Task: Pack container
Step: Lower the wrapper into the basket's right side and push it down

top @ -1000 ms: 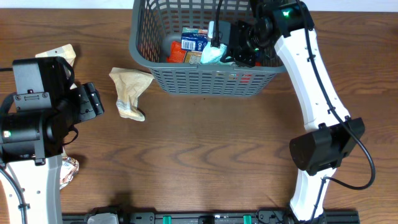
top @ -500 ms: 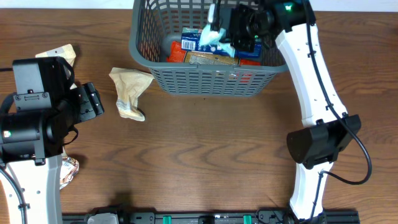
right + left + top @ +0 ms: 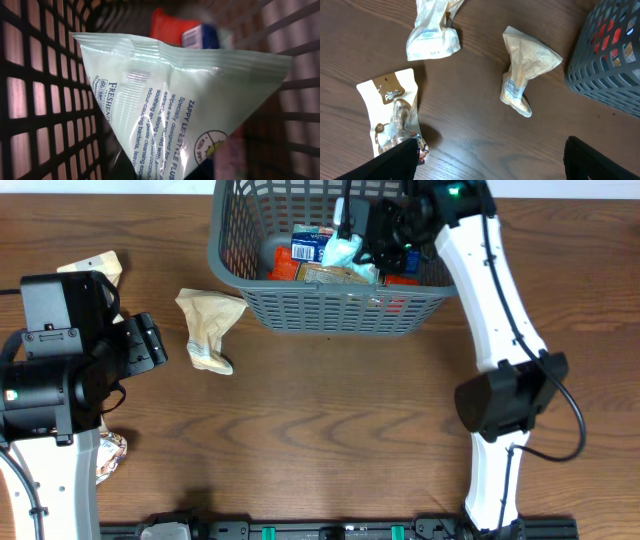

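Observation:
The container (image 3: 330,311), a dark grey lattice basket, stands at the table's far middle with several snack packets in it. My right gripper (image 3: 364,240) reaches into it from the right and is shut on a pale green wipes packet (image 3: 342,250). That packet (image 3: 175,95) fills the right wrist view, hanging above the basket's contents beside a lattice wall (image 3: 45,90). My left gripper (image 3: 492,161) hovers open over bare table at the left, with nothing between its fingers.
A beige packet (image 3: 208,328) lies on the table left of the basket. A cream packet (image 3: 432,30) and a white-and-brown snack bag (image 3: 395,117) lie near the left arm. Blue (image 3: 312,248) and red (image 3: 400,279) packets sit inside the basket.
My right gripper has carried the wipes packet a little toward the basket's far side, staying inside the basket. The left arm has not moved.

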Controlling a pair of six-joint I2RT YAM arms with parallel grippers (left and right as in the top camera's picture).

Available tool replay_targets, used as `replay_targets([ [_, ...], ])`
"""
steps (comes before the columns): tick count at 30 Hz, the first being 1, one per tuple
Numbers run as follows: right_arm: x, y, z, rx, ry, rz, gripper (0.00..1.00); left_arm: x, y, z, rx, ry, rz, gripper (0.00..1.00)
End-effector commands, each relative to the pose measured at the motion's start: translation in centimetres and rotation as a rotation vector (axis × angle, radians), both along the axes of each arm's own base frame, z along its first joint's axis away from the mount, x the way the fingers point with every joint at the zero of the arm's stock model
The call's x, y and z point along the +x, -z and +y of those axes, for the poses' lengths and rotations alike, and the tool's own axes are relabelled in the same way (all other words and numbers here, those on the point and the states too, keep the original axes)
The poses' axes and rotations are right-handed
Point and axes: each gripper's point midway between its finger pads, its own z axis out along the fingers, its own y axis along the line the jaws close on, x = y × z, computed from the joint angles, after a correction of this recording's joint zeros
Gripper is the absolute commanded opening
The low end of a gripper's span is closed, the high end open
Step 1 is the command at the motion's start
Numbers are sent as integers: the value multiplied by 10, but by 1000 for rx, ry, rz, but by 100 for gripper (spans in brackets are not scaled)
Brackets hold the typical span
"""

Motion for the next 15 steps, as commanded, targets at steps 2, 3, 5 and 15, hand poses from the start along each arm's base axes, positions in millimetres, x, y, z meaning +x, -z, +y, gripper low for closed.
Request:
replay_targets([
  [2,0,33,2,-9,-16,86,6,0,-7,1,-4,-14,-22,81],
  [3,0,39,2,-11,-17,104,6,0,-7,1,-4,-14,-22,81],
  [5,-1,48,2,-14,-18,130,6,0,-7,1,-4,-14,-22,81],
  [15,-4,58,2,-17,-18,166,21,0,-8,1,-4,-14,-22,81],
])
